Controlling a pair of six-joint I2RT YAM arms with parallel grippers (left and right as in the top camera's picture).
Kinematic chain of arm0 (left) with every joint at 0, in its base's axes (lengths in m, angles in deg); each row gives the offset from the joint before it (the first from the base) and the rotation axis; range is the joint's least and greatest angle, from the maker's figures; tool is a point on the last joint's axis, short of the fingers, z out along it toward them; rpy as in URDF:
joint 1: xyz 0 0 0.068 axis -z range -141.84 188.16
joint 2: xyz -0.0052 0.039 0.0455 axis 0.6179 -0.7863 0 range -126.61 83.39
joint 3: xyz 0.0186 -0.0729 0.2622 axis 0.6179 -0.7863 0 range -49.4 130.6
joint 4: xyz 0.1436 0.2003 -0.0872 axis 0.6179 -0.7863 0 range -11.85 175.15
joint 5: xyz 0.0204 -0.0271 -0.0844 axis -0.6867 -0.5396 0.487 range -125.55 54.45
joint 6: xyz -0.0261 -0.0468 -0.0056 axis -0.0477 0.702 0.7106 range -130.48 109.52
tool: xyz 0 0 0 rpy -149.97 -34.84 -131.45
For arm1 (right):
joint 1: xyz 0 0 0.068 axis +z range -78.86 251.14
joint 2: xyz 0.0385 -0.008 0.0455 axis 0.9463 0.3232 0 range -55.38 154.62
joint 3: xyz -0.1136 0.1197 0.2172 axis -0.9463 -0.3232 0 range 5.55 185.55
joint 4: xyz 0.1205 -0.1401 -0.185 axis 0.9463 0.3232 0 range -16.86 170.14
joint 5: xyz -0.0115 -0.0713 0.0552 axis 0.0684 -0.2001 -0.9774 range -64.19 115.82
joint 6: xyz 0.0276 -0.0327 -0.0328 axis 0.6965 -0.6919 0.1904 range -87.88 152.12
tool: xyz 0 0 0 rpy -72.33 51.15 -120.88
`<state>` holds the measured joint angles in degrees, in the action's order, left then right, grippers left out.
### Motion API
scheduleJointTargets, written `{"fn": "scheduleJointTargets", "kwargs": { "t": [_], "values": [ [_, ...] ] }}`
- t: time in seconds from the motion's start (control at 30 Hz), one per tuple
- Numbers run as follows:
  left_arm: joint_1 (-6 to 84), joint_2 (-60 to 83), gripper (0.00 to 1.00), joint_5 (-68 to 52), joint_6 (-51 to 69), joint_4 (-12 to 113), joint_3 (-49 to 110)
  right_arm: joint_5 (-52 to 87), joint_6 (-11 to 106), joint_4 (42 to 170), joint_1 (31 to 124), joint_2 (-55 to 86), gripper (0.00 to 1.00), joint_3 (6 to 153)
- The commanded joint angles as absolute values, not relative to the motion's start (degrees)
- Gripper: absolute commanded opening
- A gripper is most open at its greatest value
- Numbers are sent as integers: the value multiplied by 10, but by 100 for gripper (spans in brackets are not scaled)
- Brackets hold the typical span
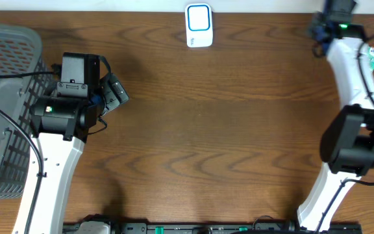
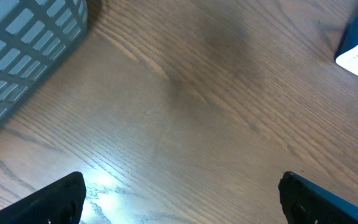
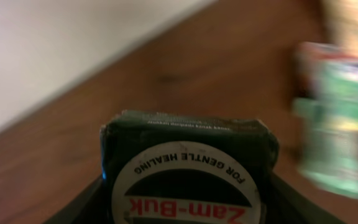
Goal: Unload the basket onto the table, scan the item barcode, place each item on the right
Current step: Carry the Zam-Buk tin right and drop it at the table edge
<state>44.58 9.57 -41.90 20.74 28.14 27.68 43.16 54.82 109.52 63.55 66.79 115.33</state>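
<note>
Clamping a dark green box (image 3: 185, 143) in the right pincer (image 3: 185, 208), left pincer (image 2: 182, 202) spread wide apart above the worktop (image 1: 226, 117), near a grey basket (image 1: 5, 97), white scanner (image 1: 199, 25) at far edge

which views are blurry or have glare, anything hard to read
Right wrist: the Zam-Buk box is fairly sharp, the packets to its right are smeared and unreadable. Left wrist: bright glare patch on the table at lower left, else clear. Overhead: sharp except for the blurred right arm, evenly lit, soft shadows.
</note>
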Motion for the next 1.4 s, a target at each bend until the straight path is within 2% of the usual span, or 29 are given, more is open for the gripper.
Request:
{"fn": "scheduleJointTargets", "kwargs": {
  "t": [0.0,0.03,0.07,0.1,0.17,0.2,0.27,0.4,0.6,0.77,0.97,1.23,1.37],
  "values": [
    [443,97,98,-423,202,280,284,499,534,1124,585,665,56,1154],
    [443,97,98,-423,202,280,285,498,529,1129,576,665,57,1154],
    [443,97,98,-423,202,279,285,495,528,1138,562,665,63,1154],
    [443,97,98,-423,202,279,284,487,528,1147,548,665,75,1154],
    [443,97,98,-423,202,279,285,480,526,1159,532,665,90,1154],
    [443,97,98,-423,202,279,285,479,526,1163,526,665,96,1154],
    [443,97,98,-423,202,279,285,479,526,1167,520,665,99,1154],
    [443,97,98,-423,202,280,285,465,526,1185,523,665,99,1154],
    [443,97,98,-423,202,279,284,332,526,1234,525,638,99,1154],
    [443,97,98,-423,202,279,284,203,527,1314,525,523,99,1154],
    [443,97,98,-423,202,280,284,179,533,1441,544,402,99,1148],
    [443,97,98,-423,202,279,284,203,528,1381,704,182,99,931],
    [443,97,98,-423,202,279,284,201,529,1388,776,120,99,852]
  ]
}}
